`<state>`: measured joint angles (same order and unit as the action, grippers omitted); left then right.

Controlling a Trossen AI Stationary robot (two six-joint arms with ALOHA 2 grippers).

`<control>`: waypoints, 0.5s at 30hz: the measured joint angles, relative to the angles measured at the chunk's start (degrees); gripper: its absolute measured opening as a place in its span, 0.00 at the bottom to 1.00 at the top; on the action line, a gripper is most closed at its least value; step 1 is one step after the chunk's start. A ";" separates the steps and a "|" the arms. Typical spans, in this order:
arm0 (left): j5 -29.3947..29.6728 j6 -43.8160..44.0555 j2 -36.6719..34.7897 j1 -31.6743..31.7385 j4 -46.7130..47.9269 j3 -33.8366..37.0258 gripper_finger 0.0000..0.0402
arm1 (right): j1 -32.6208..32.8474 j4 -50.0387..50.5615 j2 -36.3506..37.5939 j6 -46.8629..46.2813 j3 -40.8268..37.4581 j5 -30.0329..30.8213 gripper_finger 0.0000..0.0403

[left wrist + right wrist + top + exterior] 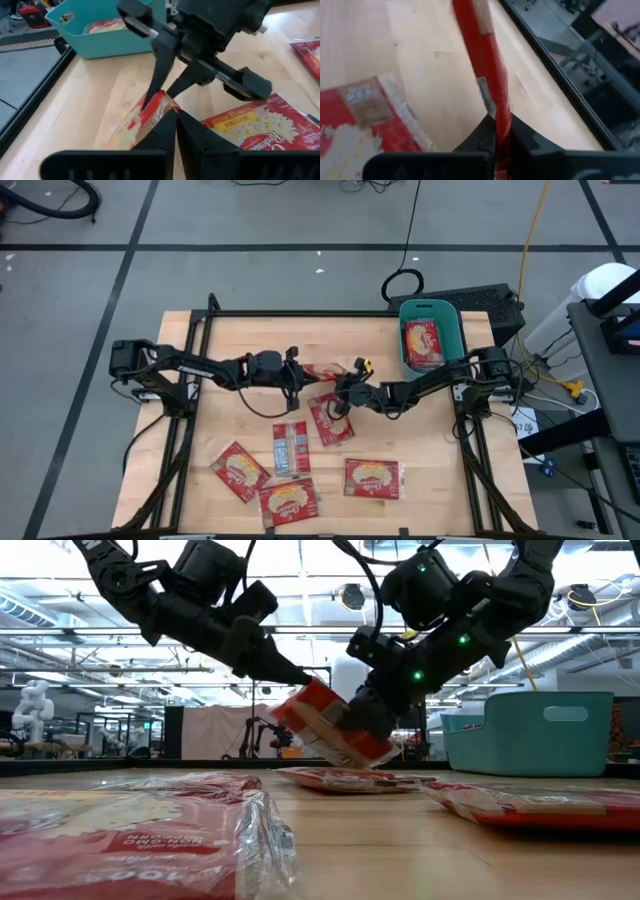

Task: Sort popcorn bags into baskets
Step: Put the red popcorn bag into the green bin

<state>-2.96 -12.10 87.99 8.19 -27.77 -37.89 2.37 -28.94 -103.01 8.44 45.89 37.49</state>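
One red popcorn bag (325,725) hangs tilted in the air over the table's middle, held between both grippers; it also shows in the high view (325,371). My left gripper (303,373) comes from the table's left and is shut on the bag's left end. My right gripper (346,389) comes from the right and is shut on its other end. The teal basket (448,330) stands at the far right with a bag (423,345) lying in it. Several more bags lie flat on the table, such as one right below the grippers (331,421). My left gripper pinches the bag's left end (159,106) between its two fingers, coming slanting down from the table's left. The bag is lifted clear of the table and tilted. My right gripper pinches the bag's opposite edge (501,120) between its two fingers, coming slanting down from the table's right. The bag stands edge-on in its view and reaches away from the fingers, clear of the table.
Bags lie near the front edge: one silver side up (290,447), others red side up (240,470), (288,500), (373,477). Bare wood lies between the grippers and the basket. Black frame rails (190,380) run along both sides of the table.
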 joint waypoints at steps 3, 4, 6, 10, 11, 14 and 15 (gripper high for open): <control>-0.36 0.17 -1.72 -0.88 4.13 -0.02 0.10 | 0.49 0.79 0.63 5.63 0.00 -0.25 0.06; -0.50 0.59 -2.92 -1.14 6.14 -0.02 0.12 | 0.69 0.86 1.09 7.42 0.00 -0.27 0.07; -0.45 1.50 -4.95 -1.50 9.11 -0.69 0.17 | 0.77 1.26 2.11 10.41 0.00 -0.51 0.08; 1.34 2.84 -10.66 -1.62 14.90 -0.60 0.25 | 0.70 3.45 5.10 13.50 0.00 -5.01 0.06; 1.72 2.86 -11.94 -1.50 16.00 -0.34 0.27 | 0.70 4.14 5.64 14.91 -0.05 -6.21 0.05; 1.86 3.67 -14.49 -0.68 19.59 0.09 0.30 | 1.41 7.09 8.14 20.43 -0.03 -9.61 0.03; 2.13 4.00 -15.02 -0.57 20.62 0.09 0.31 | 1.80 7.69 8.83 22.22 -0.11 -10.58 0.02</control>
<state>-0.84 -8.10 72.97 7.62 -7.15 -37.80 4.17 -21.25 -94.17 30.66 45.78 26.92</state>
